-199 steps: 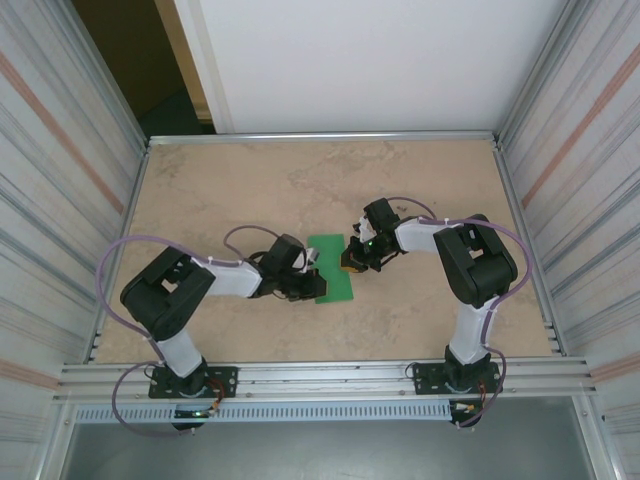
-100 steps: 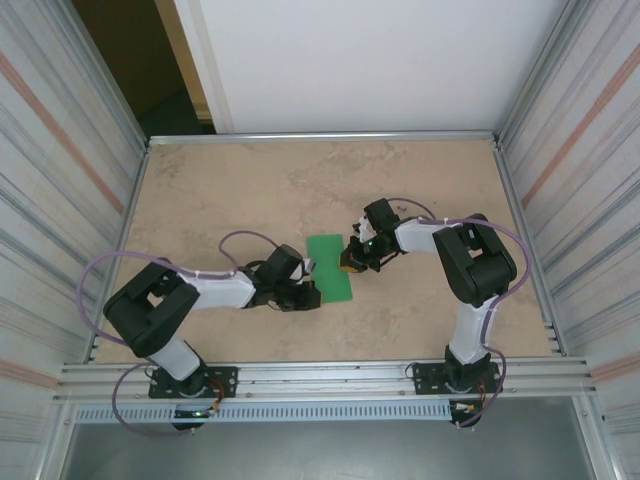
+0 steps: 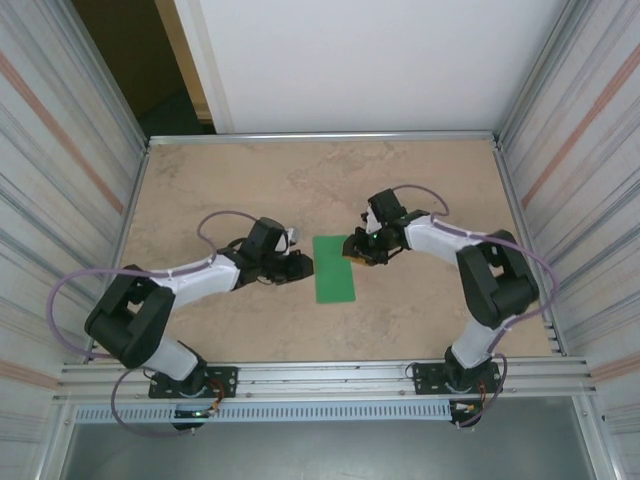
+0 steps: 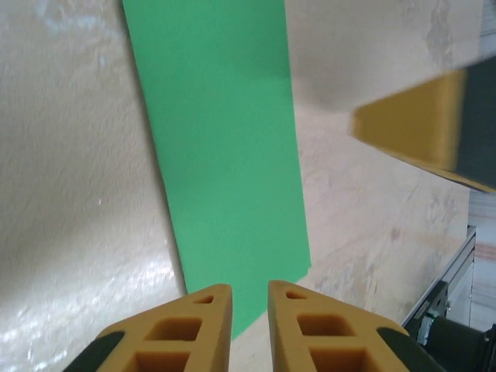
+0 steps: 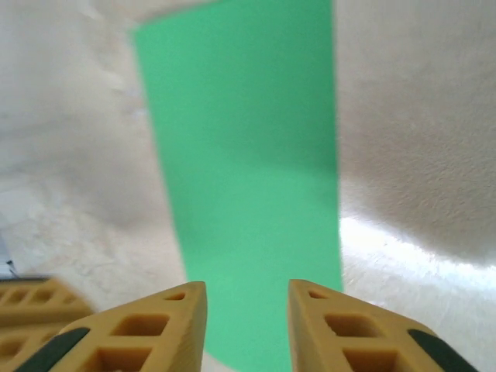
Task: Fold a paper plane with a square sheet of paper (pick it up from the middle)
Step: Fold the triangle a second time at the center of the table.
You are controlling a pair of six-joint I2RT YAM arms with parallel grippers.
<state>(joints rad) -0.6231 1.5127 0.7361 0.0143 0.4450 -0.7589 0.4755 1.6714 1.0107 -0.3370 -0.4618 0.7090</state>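
Note:
The green sheet of paper lies flat on the table as a narrow rectangle, long side running near to far. My left gripper sits just left of it, low over the table. In the left wrist view its fingers stand a narrow gap apart with nothing between them, at the paper's corner. My right gripper hovers at the paper's far right edge. In the right wrist view it is open and empty over the paper.
The beige table is fenced by a metal rim and ribbed side walls. One right finger shows across the paper in the left wrist view. The left fingers show at the right wrist view's bottom left.
My left gripper has pulled back to the left, off the paper, whose left side now lies uncovered. My right gripper has shifted slightly towards the far edge of the paper.

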